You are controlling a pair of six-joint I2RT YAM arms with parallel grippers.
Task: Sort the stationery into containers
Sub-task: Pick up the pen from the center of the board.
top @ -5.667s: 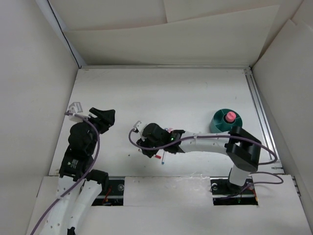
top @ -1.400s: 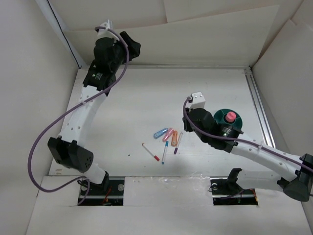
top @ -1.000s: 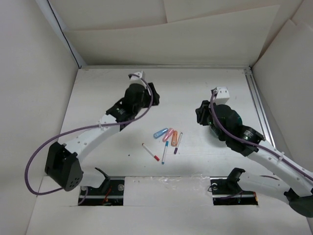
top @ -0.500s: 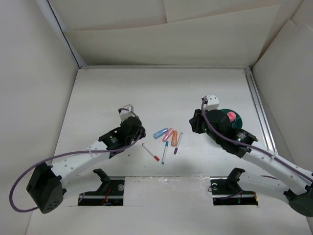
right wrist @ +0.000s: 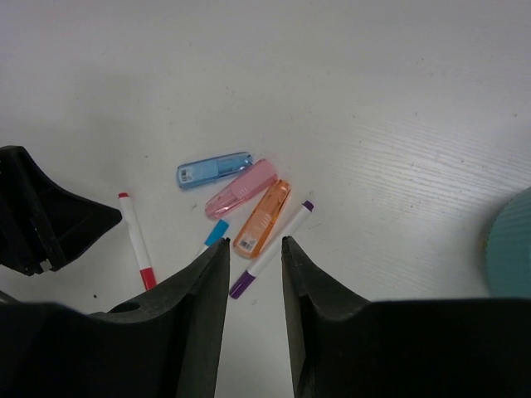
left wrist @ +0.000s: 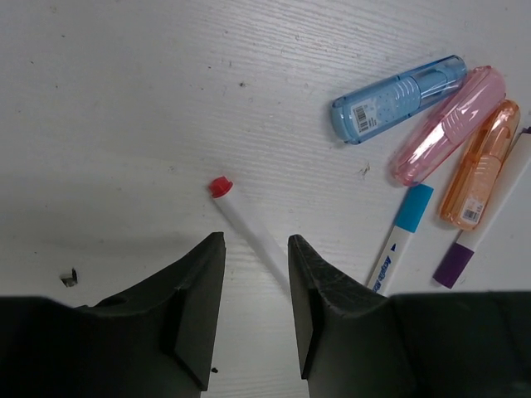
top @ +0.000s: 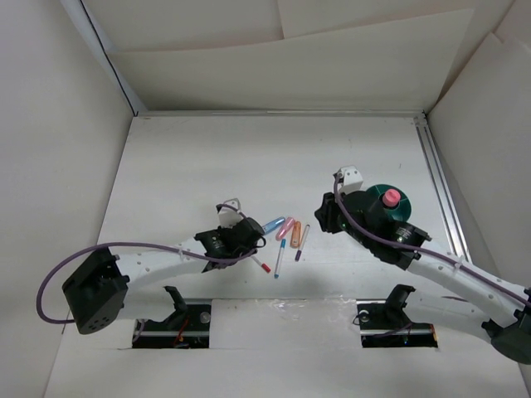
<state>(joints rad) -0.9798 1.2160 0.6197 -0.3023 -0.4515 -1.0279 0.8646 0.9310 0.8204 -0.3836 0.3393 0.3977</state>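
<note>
Blue marker (left wrist: pixel 397 98), pink marker (left wrist: pixel 449 124), orange marker (left wrist: pixel 481 166) and a teal cup (right wrist: pixel 510 249).

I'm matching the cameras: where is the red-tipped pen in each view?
Top external: red-tipped pen lies lower centre.
Left wrist: centre, slanting toward the bottom edge.
Right wrist: left side, running up-down in frame.
Shared landmark: the blue marker.

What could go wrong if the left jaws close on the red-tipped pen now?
The red-tipped pen lies slantwise between the left gripper's jaws, so closing may twist it or flick it away. The blue-tipped pen lies close beside them and could get nudged. The right gripper hovers over the orange marker nearby, so the arms might clash.
</note>
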